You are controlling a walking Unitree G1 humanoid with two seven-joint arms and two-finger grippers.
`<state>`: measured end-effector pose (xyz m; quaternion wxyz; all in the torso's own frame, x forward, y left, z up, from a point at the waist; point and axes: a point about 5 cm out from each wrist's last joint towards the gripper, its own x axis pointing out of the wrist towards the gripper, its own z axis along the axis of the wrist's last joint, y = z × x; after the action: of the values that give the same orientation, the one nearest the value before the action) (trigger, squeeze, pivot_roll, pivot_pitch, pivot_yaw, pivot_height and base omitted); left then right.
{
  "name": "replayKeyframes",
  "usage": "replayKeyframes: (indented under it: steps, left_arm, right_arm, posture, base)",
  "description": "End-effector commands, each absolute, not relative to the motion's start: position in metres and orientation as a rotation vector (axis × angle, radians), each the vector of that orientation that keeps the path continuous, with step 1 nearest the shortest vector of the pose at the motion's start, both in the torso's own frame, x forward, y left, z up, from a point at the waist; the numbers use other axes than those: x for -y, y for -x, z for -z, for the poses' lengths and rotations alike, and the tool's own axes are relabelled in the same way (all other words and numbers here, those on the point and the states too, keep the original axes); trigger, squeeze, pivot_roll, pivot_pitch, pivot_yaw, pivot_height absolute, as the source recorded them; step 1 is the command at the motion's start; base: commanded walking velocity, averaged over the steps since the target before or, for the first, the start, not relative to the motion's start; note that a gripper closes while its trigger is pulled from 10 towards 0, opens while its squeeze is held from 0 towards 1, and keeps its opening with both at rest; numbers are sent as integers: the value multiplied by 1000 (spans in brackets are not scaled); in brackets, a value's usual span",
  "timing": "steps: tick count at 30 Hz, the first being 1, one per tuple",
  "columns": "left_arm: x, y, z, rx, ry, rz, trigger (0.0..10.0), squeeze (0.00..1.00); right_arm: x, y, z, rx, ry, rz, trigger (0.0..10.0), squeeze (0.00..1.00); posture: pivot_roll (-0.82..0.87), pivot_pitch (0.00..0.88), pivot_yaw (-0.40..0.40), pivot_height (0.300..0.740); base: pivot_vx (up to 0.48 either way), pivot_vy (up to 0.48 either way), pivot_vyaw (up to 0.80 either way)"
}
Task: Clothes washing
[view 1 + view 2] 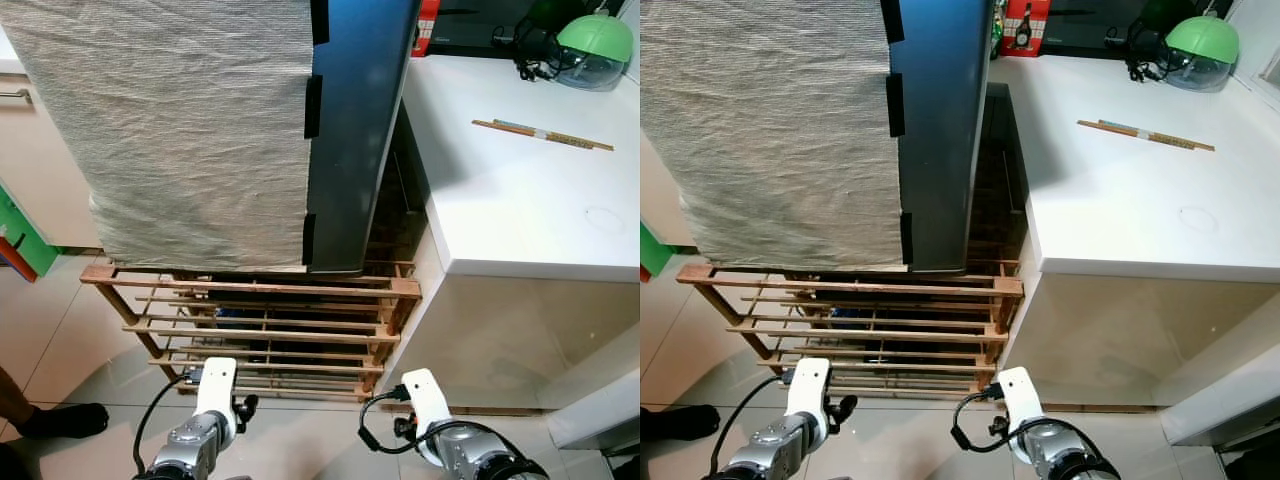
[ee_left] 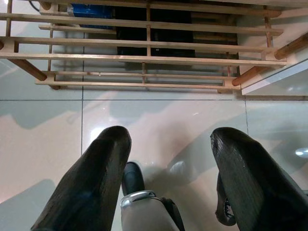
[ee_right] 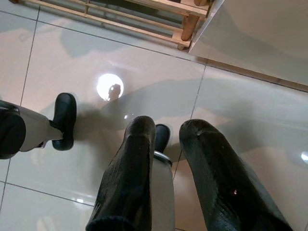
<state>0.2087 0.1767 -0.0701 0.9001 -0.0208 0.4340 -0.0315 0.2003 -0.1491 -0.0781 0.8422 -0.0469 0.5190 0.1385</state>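
Observation:
A grey woven cloth (image 1: 180,120) hangs over the front of a tall dark appliance (image 1: 355,130), which stands on a slatted wooden rack (image 1: 270,320). Both arms hang low in front of the rack, the left arm (image 1: 212,400) and the right arm (image 1: 428,405) over the tiled floor. In the left wrist view my left gripper (image 2: 171,139) is open, fingers wide apart above the tiles, pointing toward the rack (image 2: 144,57). In the right wrist view my right gripper (image 3: 168,126) is shut with nothing in it, pointing down at the floor.
A white counter (image 1: 520,200) stands to the right, with a pair of chopsticks (image 1: 540,134) and a green domed object (image 1: 592,45) on it. A person's black shoe (image 1: 65,420) rests on the floor at lower left. A green item (image 1: 20,235) leans by the left cabinet.

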Motion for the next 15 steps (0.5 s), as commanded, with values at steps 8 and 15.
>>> replayKeyframes:
  steps: [8, 15]
  left_arm:
    - [-193, -176, 88, -1107, -163, 52, 10000, 0]
    - [-199, -182, 84, -1046, -201, 1, 10000, 0]
  right_arm:
    - [188, -181, 86, -1152, 217, -127, 10000, 0]
    - [188, -187, 83, -1099, 205, -127, 10000, 0]
  posture:
    - [103, 0, -197, 740]
    - [101, 0, -203, 740]
  base:
    - [0, 0, 0]
    - [0, 0, 0]
